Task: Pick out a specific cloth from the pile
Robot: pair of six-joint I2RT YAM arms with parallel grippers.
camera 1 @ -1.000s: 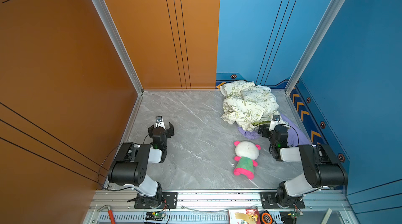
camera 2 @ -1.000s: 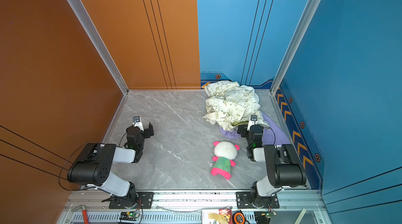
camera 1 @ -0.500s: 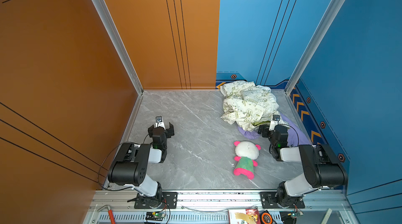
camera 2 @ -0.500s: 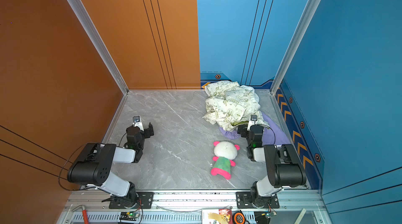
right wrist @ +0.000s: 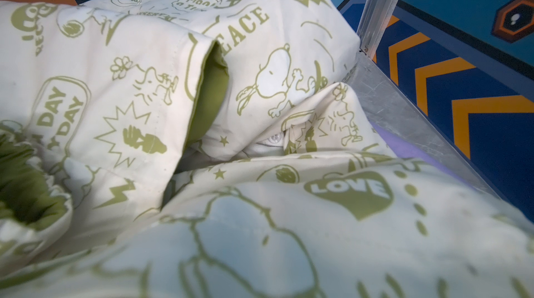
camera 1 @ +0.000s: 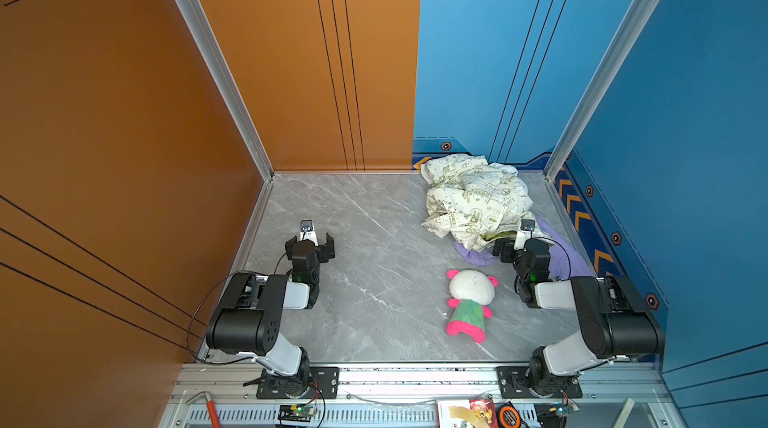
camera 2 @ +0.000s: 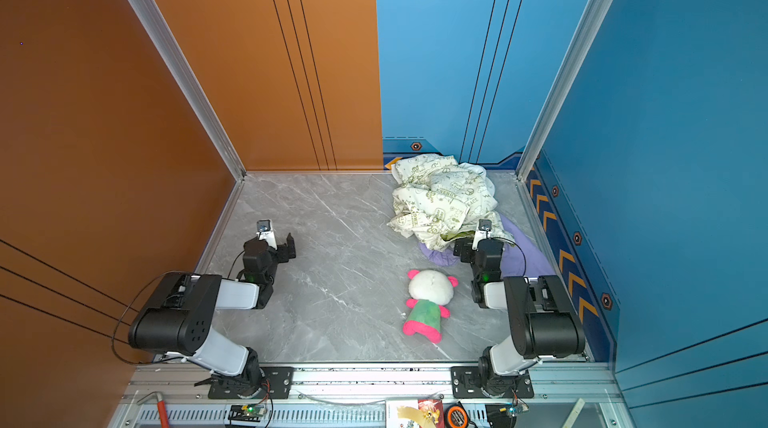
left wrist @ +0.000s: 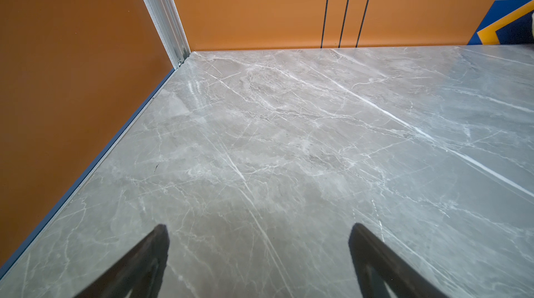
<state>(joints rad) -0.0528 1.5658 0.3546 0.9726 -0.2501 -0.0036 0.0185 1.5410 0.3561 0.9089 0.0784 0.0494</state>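
Because the lavender cloth [camera 1: 473, 256] lies pinned under the near edge of the pile [camera 1: 469, 197], stretched left to right toward the right wall, only its two ends show. Directly over its middle hangs the right hand [camera 1: 517, 246], fingers apart and seemingly empty. Also spread, the left hand [camera 1: 310, 245] sits well apart to the left.

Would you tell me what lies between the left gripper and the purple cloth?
Only bare table separates left gripper from cloth, in both top views; the plush lies off that line.
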